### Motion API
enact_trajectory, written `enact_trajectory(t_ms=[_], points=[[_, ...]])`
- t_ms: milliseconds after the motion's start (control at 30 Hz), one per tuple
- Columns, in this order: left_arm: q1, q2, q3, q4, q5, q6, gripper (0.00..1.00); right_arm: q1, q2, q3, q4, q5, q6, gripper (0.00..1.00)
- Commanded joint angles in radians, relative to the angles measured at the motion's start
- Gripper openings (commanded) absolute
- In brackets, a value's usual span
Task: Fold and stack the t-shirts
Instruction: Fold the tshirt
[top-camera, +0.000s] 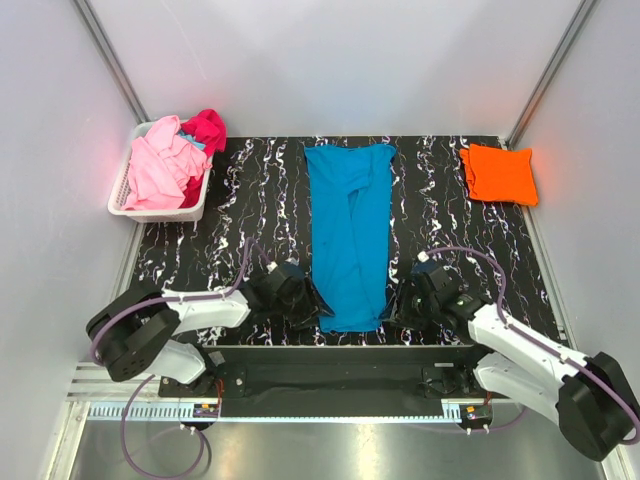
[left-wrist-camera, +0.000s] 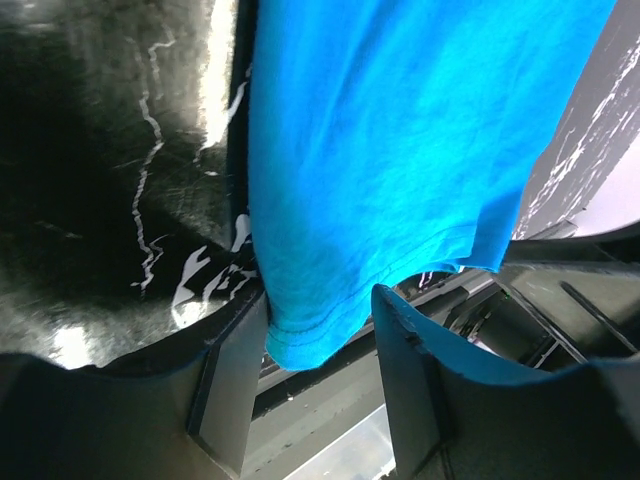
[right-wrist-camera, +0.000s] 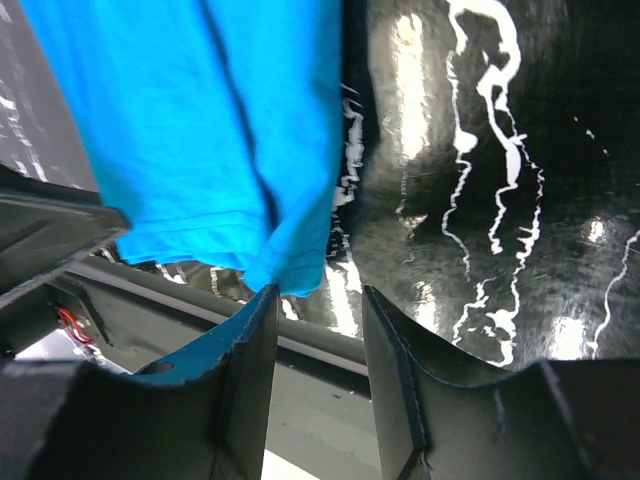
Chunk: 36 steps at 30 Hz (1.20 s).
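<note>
The bench (top-camera: 440, 220) is glossy black, veined white like marble, with bright glare. The turquoise t-shirt (top-camera: 350, 230) on it is soft matt cloth with a stitched hem. Right of it, the orange t-shirt (top-camera: 498, 173) is matt cloth too. Left of it, the basket (top-camera: 125, 195) is white slatted plastic and holds the pink t-shirt (top-camera: 160, 170) and magenta t-shirt (top-camera: 205, 130), both matt cloth. The left end effector (left-wrist-camera: 320, 315) and right end effector (right-wrist-camera: 318, 300) look matt, dark and rough-edged.

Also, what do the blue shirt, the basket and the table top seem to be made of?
Blue t-shirt: soft matte cloth, probably cotton; stitched hem, folds. Basket: white plastic, apparently; moulded slats. Table top: glossy black marble-look surface, perhaps laminate; it reflects light.
</note>
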Motion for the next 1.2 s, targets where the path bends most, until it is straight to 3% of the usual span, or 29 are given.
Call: enact_trajectory(t_ms=[0,333,767,1167], points=[[-0.011,0.059,-0.015,-0.04,-0.017,0.014,0.52,0.01,-0.032,0.075,-0.061,0.059,-0.008,0.46],[-0.026,0.092,-0.014,-0.008,-0.01,0.002,0.53,0.012,0.04,0.068,-0.03,0.059,-0.017,0.46],[-0.027,0.098,-0.023,-0.007,-0.013,-0.003,0.53,0.013,-0.052,0.118,-0.148,0.115,-0.006,0.41],[-0.027,0.102,-0.026,0.003,-0.008,-0.006,0.54,0.016,0.071,0.014,0.013,0.037,0.01,0.43]])
